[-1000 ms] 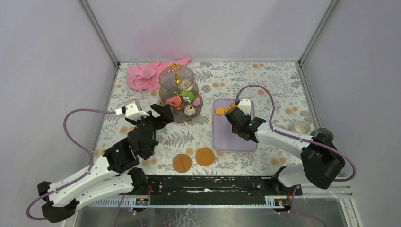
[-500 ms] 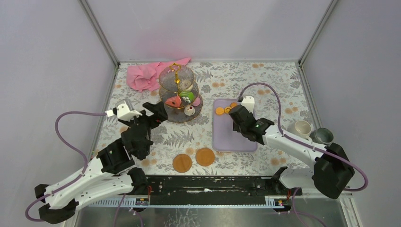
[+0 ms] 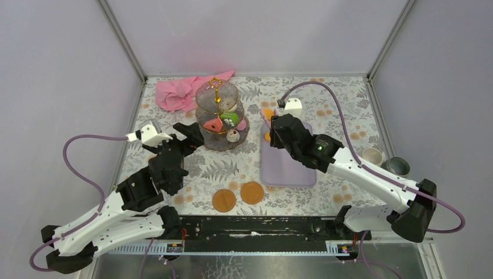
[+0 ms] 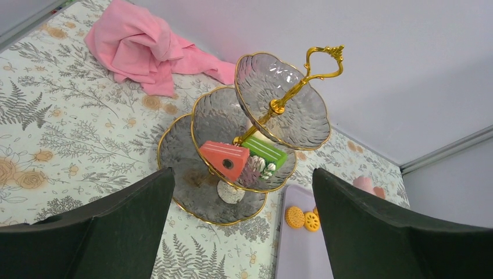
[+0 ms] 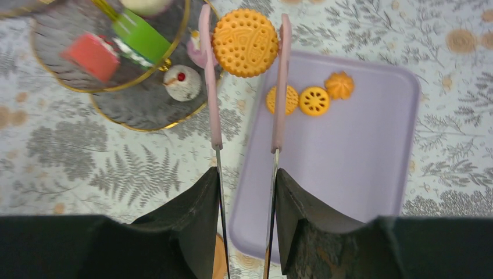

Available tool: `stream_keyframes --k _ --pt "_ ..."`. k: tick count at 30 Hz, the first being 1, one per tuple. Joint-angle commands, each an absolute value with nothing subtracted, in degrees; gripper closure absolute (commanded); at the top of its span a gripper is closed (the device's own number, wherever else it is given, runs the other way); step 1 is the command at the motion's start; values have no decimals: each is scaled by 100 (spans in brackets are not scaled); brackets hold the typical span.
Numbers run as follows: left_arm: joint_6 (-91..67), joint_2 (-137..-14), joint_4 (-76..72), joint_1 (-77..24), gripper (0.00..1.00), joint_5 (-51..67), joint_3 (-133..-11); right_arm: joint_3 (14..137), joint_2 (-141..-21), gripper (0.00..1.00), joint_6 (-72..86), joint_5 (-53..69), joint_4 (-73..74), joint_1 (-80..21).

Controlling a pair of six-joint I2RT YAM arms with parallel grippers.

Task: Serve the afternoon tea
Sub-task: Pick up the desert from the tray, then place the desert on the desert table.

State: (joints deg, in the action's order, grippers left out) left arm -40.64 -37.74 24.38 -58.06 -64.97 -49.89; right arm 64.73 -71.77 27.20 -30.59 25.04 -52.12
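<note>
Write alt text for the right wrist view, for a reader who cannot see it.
The right gripper holds pink plastic tongs that pinch a round orange toy biscuit at their tips. Below lie a lilac rectangular tray with three smaller orange biscuits and, left, a tiered clear glass stand holding toy pastries.

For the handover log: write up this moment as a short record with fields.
right gripper: shut on tongs
biscuit: pinched between the tong tips
tray: three small biscuits at its far end
stand: red and green pastries on the middle tier, cupcake on the bottom, top tier bare
left gripper: open, holding nothing, facing the stand
mugs: two, by the table's right edge
</note>
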Motion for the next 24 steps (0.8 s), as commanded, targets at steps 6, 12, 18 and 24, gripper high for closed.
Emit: stream_keyframes --k 6,12,18,24 --pt "-4245 -3996 2684 -5765 5 -6666 -5258 7888 -7574 72 2258 -3235 2669 -5575" --pt "-4261 -4156 2716 -5765 5 -6653 -5326 8622 -8077 72 2099 -3155 2789 -5664" --pt "-4280 -4179 2726 -5765 5 -6669 -5297 9231 -8564 72 2003 -3060 2838 -5703" --pt "-4227 -4205 2705 -5762 5 -6683 -5297 9835 -9073 72 1921 -2945 2949 -5725"
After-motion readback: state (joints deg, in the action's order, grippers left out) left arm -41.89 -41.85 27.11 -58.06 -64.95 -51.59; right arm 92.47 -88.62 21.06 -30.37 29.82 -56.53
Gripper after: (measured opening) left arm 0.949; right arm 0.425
